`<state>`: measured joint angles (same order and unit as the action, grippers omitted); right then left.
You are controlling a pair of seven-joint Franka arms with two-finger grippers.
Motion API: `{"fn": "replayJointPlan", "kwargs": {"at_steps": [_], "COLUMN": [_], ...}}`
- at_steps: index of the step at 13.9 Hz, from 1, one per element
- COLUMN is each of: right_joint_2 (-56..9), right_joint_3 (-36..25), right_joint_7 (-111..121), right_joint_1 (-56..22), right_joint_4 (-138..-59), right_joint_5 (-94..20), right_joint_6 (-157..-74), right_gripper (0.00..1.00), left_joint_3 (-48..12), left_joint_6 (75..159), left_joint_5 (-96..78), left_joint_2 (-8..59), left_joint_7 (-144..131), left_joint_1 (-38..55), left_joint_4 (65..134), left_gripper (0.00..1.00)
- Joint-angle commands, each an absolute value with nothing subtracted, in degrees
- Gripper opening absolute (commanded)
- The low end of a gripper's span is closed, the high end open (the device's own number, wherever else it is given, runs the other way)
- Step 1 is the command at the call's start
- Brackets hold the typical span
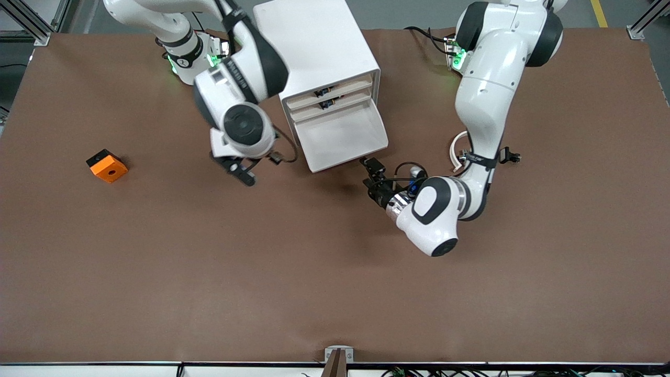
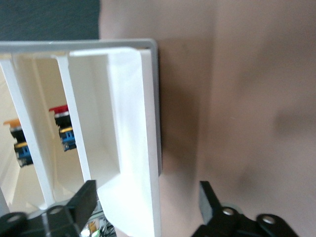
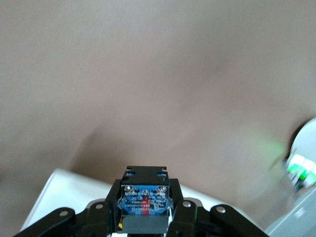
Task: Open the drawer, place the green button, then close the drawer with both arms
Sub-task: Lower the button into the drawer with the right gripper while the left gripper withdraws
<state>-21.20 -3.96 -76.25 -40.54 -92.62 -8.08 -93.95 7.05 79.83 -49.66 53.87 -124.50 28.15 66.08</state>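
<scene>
On brown table point(image 1: 209, 272) (cabinet point(image 1: 319, 47) atop)

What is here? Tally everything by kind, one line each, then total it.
Arms: 2 (right arm, left arm)
Grippers: 2 (right gripper, left gripper)
Cabinet: 1
Orange cube: 1
Button held in right gripper: 1
Small parts in upper drawers: 2
Total: 9
</scene>
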Motion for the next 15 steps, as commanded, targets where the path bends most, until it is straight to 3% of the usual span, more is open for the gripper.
{"fn": "replayJointPlan", "kwargs": {"at_steps": [1, 7, 13, 15], "right_joint_2": [-26.53, -31.81, -35.94, -36.82], "right_joint_3": [-4.66, -4.66, -4.66, -4.75], "right_joint_7": [-85.83, -97.81, -98.35, -98.35], "right_joint_1": [-42.62, -46.57, -50.01, -51.06], "right_joint_4": [-85.54, -83.67, -83.67, -83.67], "right_joint_5": [-13.95, -19.69, -19.60, -19.60], "right_joint_6": [-93.16, -103.18, -104.76, -106.16], "right_gripper": [0.33, 0.33, 0.33, 0.33], "left_joint_3": [9.66, 19.32, 19.78, 17.07], "left_joint_6": [81.90, 82.44, 82.09, 82.00], "left_joint_5": [-42.04, -35.44, -14.44, -11.69], "left_joint_2": [48.54, 39.48, 26.48, 21.12], "left_joint_7": [-116.59, -84.86, -49.28, -35.24], "left_joint_1": [28.48, 28.56, 27.51, 21.83], "left_joint_4": [64.87, 65.04, 66.35, 69.07], "left_gripper": [1.00, 1.00, 1.00, 1.00]}}
